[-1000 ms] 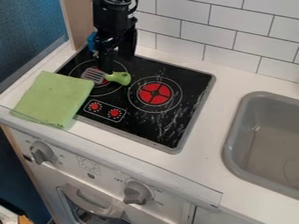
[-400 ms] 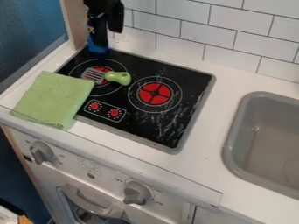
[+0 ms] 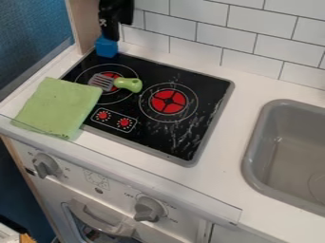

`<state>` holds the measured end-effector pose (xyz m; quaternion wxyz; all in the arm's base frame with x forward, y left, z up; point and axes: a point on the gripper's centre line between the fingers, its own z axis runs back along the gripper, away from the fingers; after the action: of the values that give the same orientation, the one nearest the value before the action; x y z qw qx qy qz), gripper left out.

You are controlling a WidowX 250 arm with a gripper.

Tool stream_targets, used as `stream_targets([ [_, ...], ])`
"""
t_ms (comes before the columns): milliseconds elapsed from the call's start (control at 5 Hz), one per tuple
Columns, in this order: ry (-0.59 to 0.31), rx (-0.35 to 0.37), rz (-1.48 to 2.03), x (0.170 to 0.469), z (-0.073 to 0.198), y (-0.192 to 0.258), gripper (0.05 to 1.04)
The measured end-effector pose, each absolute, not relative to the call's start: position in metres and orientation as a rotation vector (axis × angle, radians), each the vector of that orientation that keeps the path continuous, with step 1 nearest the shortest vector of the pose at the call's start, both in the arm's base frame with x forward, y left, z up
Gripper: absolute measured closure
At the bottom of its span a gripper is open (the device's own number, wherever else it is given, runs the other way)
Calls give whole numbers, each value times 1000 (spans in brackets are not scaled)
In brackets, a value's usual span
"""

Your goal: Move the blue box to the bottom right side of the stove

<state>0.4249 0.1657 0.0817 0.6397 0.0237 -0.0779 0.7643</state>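
White tiles (image 3: 247, 45) back a white counter (image 3: 232, 142), with the black stove (image 3: 171, 137) across the middle of the frame and the grey sink (image 3: 285, 156) at the right edge. A green cloth (image 3: 58, 107) lies over the stove's left edge. The arm drops in from the top edge at upper left, its gripper (image 3: 114, 34) pointing steeply down, right by the blue box; whether it is open or has hold of anything, I can't tell. The spatula (image 3: 115, 83) rests on the left burner, below them in the frame. Smallest is the blue box (image 3: 107, 47), at the stove's far left corner. The step looks like getting the pick-up lined up. Next, I'd judge, comes a secure grip, then a lift over the spatula and a diagonal carry to the stove's lower right.
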Motion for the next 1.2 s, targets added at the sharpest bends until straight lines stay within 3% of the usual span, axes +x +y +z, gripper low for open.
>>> stream_targets([
  [200, -157, 115, 1764, 425, 70, 176, 83],
  [600, -137, 129, 1820, 423, 55, 189, 83],
  [800, -132, 122, 1825, 421, 43, 187, 138],
  [1000, -131, 107, 1825, 419, 36, 184, 414],
  [1200, -132, 107, 1830, 418, 34, 185, 468],
])
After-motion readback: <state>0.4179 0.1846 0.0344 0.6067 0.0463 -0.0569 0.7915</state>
